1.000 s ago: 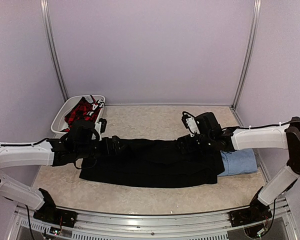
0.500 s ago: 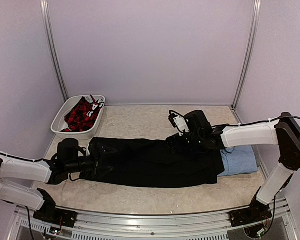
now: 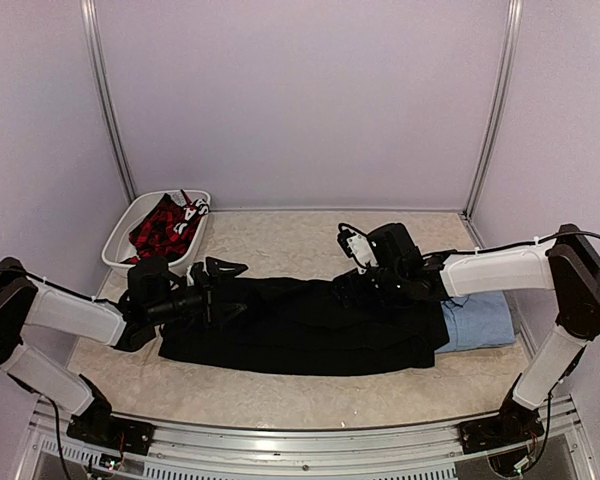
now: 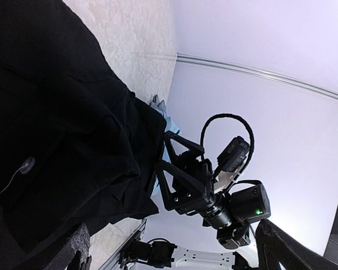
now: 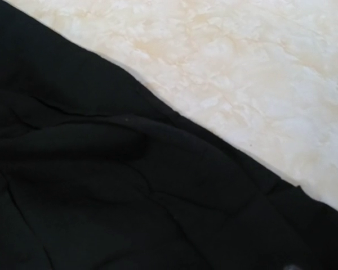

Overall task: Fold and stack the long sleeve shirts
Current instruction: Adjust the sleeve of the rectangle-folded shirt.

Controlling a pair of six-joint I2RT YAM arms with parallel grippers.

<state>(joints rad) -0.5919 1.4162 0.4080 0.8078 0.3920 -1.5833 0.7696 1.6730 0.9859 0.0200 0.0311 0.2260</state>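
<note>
Lengthwise folded, the black shirt (image 3: 310,335) lies rumpled.

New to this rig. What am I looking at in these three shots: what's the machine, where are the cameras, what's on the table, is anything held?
The machine is two robot arms bolted at the near edge of a table. Each arm ends in a two-finger hand.

The wide picture comes from a fixed camera above and behind the arms. The other two come from a camera on each wrist.

A black shirt lies spread out long on the table, and a light blue shirt peeks out at its right end. A white basket at the far left holds red plaid cloth.

The left hand is open at the black shirt's left end and holds nothing. The right hand sits low at the shirt's far edge with its fingers apart, and no cloth looks pinched. Its wrist camera shows only black cloth and table.
</note>
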